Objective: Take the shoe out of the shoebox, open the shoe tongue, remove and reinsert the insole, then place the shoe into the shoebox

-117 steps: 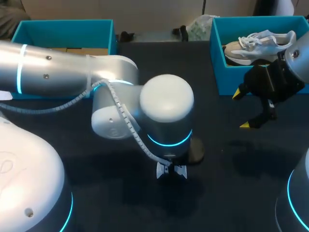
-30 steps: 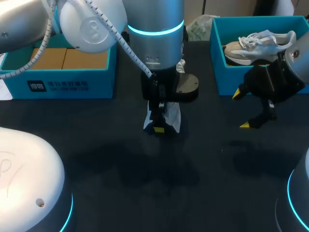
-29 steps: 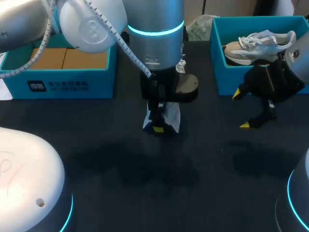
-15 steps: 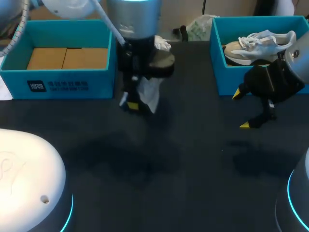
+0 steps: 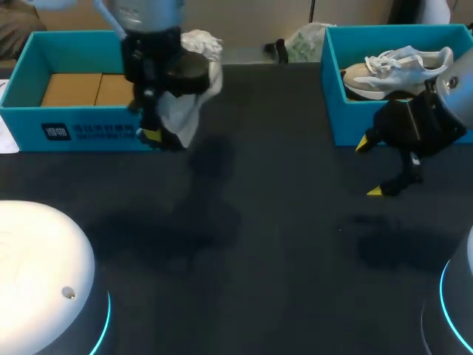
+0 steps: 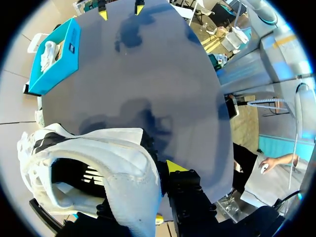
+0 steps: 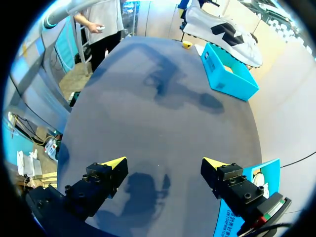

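A dark surface is carrying two teal boxes: the left shoebox, showing cardboard inside, and the right shoebox, which is holding a second shoe.

The left gripper is clamping the shoe in the air, just beside the left shoebox's near corner. The left wrist view is showing what the head view is hiding: the shoe's dark opening. The shoe is looking white and meshy, with black stripes.

The right gripper is hanging before the right shoebox, fingers apart, holding nothing.
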Action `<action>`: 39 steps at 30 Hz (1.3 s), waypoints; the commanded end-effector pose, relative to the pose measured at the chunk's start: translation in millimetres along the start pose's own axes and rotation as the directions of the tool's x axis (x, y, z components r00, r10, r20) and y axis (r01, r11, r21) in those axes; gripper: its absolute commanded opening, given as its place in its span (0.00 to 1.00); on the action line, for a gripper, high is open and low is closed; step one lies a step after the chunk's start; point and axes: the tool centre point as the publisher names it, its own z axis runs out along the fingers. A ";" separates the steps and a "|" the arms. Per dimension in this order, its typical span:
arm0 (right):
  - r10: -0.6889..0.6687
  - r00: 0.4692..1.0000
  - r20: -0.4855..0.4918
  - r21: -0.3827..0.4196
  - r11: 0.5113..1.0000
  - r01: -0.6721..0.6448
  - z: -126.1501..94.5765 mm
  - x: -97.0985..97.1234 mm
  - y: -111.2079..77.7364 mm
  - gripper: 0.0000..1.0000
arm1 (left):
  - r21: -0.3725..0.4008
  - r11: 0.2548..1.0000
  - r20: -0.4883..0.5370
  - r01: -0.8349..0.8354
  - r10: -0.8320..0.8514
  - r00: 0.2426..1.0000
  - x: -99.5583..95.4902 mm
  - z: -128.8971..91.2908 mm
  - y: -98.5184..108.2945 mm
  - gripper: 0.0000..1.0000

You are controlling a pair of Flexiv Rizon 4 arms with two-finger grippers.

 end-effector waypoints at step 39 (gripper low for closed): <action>0.000 1.000 0.001 0.003 1.000 0.000 1.3 0.2 0.4 1.00 | 0.036 0.990 0.001 0.138 -0.138 0.990 -38.4 31.4 328.8 0.00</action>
